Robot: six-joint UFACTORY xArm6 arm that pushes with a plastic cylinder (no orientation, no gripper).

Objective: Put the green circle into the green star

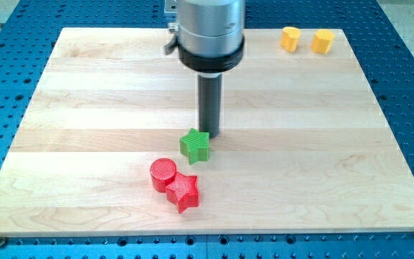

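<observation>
I am looking at the wooden board (84,108), which is lying on a blue perforated table (408,72). The arm (210,32) is hanging over the board's upper middle, and its dark rod is reaching down to the wood. This rig is carrying no claw at all, so there is nothing apart or together to report; only my tip (210,135) is working, and it is standing just at the upper right edge of the green star (195,146), touching it or nearly so.

Below the star, a red circle (163,174) and a red star (183,191) are sitting against each other. Two yellow blocks (306,40) are resting near the view's top right corner, well apart from everything.

The green circle is not showing anywhere; possibly the arm is hiding it, I cannot tell. So I am judging that the task is not done: the circle is not visibly at the star, and I am first needing to find it.
</observation>
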